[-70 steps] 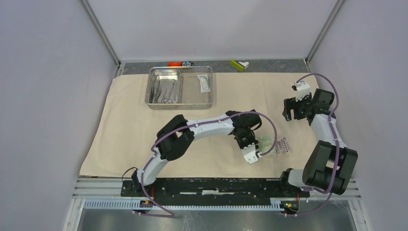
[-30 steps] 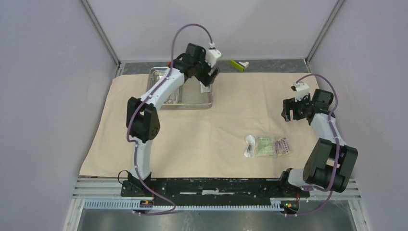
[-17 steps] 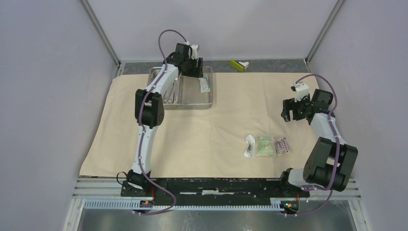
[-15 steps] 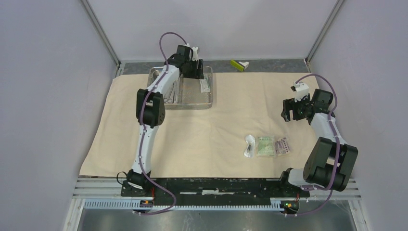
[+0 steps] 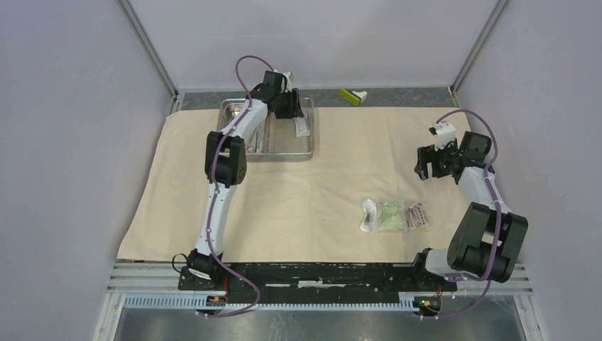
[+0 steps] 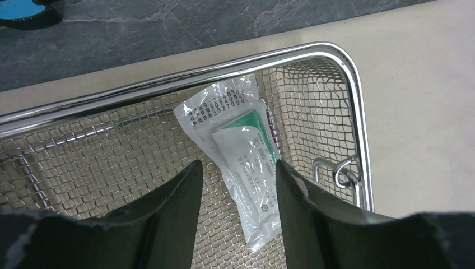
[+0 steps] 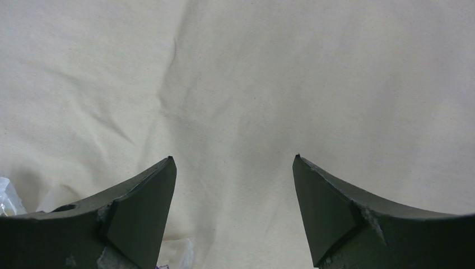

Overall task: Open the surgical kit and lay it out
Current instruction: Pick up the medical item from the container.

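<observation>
The beige cloth (image 5: 341,163) spreads beneath both grippers. Our right gripper (image 7: 232,162) hangs over it with the fingers wide apart and nothing between them but creased weave. From above, that gripper (image 5: 424,165) sits well off to the right.

The steel tray (image 5: 313,138) lies at the far edge of the cloth, and our left gripper (image 5: 289,106) reaches down into its right half. In the wrist view the tray's rim (image 6: 168,84) curves round beyond and to the right of the fingertips, with wire mesh under them. A smaller tray (image 5: 257,135) sits to the left of those fingers, partly hidden by the arm.

Three packets (image 5: 392,215) lie in a row on the cloth, nearer the bases than the right fingers and a little to their left.

The fourth packet (image 6: 235,129) lies slanted on the mesh, right between the left fingers (image 6: 182,185). These stand narrowly apart, one on each side of it. We cannot tell whether they touch it.
</observation>
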`<state>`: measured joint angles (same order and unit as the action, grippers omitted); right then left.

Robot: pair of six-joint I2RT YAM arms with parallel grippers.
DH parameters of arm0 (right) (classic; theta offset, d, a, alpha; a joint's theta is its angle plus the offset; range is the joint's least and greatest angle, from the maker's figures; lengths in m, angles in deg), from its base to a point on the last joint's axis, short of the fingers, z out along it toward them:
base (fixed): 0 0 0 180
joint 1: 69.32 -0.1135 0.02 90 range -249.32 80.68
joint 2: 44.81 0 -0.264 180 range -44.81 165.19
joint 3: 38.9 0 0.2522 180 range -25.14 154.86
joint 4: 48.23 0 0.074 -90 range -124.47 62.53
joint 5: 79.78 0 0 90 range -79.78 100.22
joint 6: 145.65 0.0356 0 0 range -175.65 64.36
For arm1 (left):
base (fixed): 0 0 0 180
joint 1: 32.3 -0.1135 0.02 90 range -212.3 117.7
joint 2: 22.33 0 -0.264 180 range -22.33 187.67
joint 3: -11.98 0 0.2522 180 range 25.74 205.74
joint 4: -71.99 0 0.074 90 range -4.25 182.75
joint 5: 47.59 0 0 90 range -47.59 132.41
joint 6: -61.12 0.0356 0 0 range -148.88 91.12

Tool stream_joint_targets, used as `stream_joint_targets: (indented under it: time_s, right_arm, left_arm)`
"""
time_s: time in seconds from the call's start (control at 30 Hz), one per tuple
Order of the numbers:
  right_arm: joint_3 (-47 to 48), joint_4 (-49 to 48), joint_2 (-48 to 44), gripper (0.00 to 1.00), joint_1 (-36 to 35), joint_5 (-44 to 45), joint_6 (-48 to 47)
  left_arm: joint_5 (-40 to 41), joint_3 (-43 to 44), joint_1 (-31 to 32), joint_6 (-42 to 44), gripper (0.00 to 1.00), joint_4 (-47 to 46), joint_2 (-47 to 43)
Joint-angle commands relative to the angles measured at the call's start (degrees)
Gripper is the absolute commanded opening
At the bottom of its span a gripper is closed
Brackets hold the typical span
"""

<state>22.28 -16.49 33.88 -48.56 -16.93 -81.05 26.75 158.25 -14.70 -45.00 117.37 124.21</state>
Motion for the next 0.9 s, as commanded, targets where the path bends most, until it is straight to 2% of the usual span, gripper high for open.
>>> stream_joint_targets:
  time_s: [0.0,0.33,0.63,0.8,0.87]
  right_arm:
    - [0.1,-0.5,-0.7,0.84,0.2,-1.4,-0.4]
    - [0.1,-0.6,-0.6,0.84,0.3,-1.2,-0.4]
    - [0.1,-0.5,-0.6,0.84,0.3,-1.2,-0.5]
    - [0.2,-0.4,-0.9,0.84,0.3,-1.3,-0.5]
    - [0.1,-0.5,-0.9,0.84,0.3,-1.5,-0.4]
  left_arm:
    - [-1.9,2.6,0.1,-3.6,0.56,-2.4,1.6]
    - [-3.1,2.7,0.1,-4.7,0.45,-2.5,3.4]
    - [-3.4,3.7,-0.1,-4.8,0.24,-3.4,3.9]
    - [-4.4,4.2,-0.6,-5.1,0.03,-3.4,3.2]
    - [-5.1,4.3,-0.8,-4.5,0.02,-3.3,2.3]
